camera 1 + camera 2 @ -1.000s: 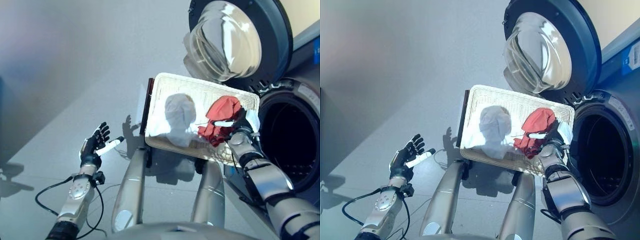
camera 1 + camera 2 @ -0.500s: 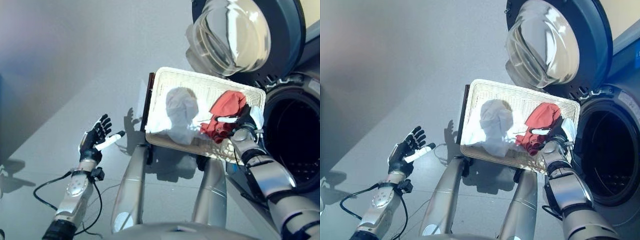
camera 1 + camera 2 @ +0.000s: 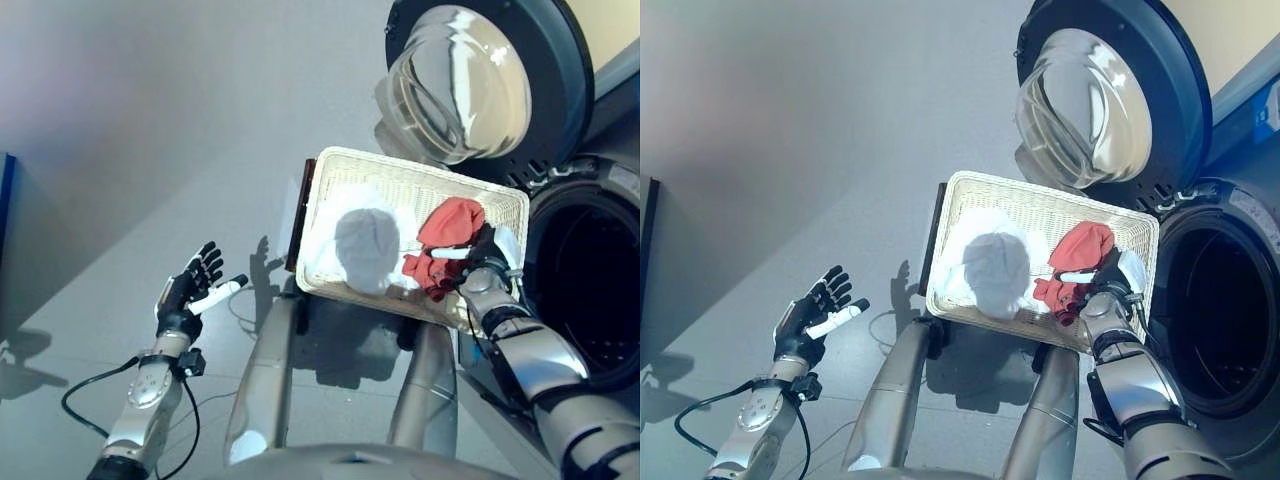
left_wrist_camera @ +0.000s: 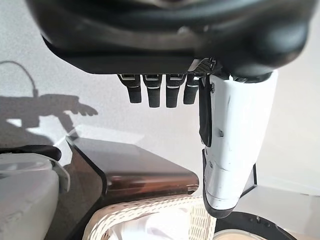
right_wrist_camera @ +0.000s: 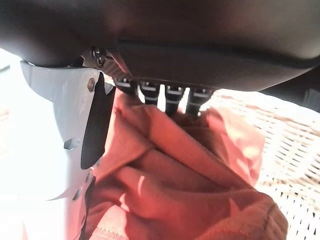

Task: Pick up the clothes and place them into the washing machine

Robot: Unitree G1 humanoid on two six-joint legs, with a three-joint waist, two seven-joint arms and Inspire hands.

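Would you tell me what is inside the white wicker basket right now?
The basket holds a white garment and a red garment, with the right hand on the red one. Anything beneath them is covered.

Grey floor [image 3: 150,120] carries everything: white wicker basket [image 3: 420,182] sits on a dark stand [image 3: 296,215] just beside the washing machine [image 3: 1250,250], whose door [image 3: 490,80] hangs open w/ drum opening [image 3: 585,290] facing the basket's right end. In the basket: white cloth [image 3: 365,245] bunched at left/middle, red cloth [image 3: 440,245] at right end, the two touching or nearly so. Right robot hand [image 3: 480,262] rests on the red cloth, fingers dug into its folds; floor to the left of the basket shows only shadows.
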